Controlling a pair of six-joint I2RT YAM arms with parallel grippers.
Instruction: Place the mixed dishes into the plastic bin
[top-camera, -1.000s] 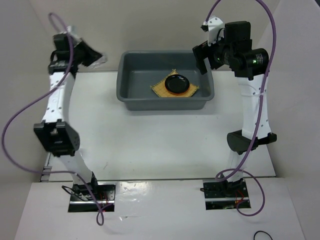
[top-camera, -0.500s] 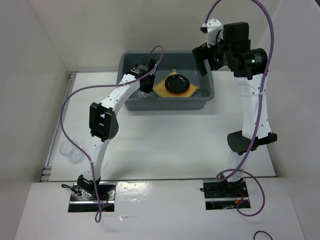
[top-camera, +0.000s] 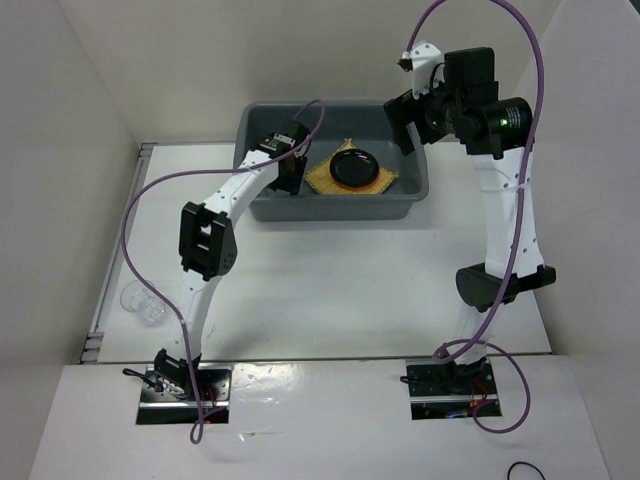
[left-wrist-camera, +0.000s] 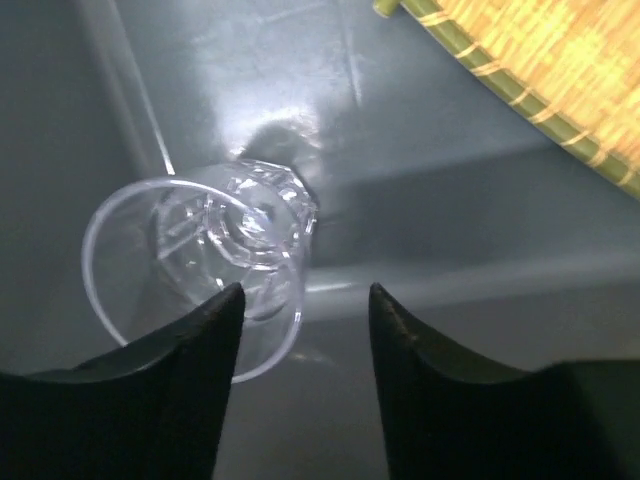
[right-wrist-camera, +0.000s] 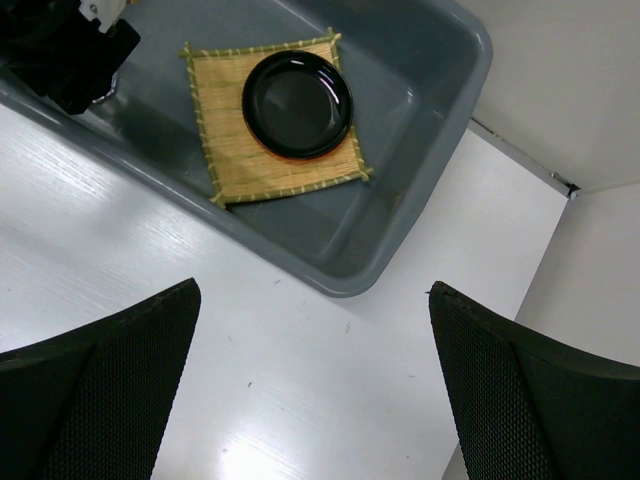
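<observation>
Two fingers of your left gripper (left-wrist-camera: 305, 292) stand apart low inside the plastic bin (top-camera: 340, 208), with nothing clamped between them. Just past the fingertips a clear glass cup (left-wrist-camera: 215, 250) stands upright on the bin's grey floor, mouth toward the wrist camera. Its rim passes behind the left-hand finger, and you cannot tell whether the two touch. A corner of the woven bamboo mat (right-wrist-camera: 225, 110) lies close beside the cup. The mat lies flat on the bin floor, and the black plate (right-wrist-camera: 297, 103) sits on the middle of it. Your right gripper (right-wrist-camera: 313, 288) hangs high over the bin's right end, its jaws spread wide and holding nothing. Well away from the bin, more clear glass cups (top-camera: 142, 303) stand near the left edge of the white table (top-camera: 330, 290).
</observation>
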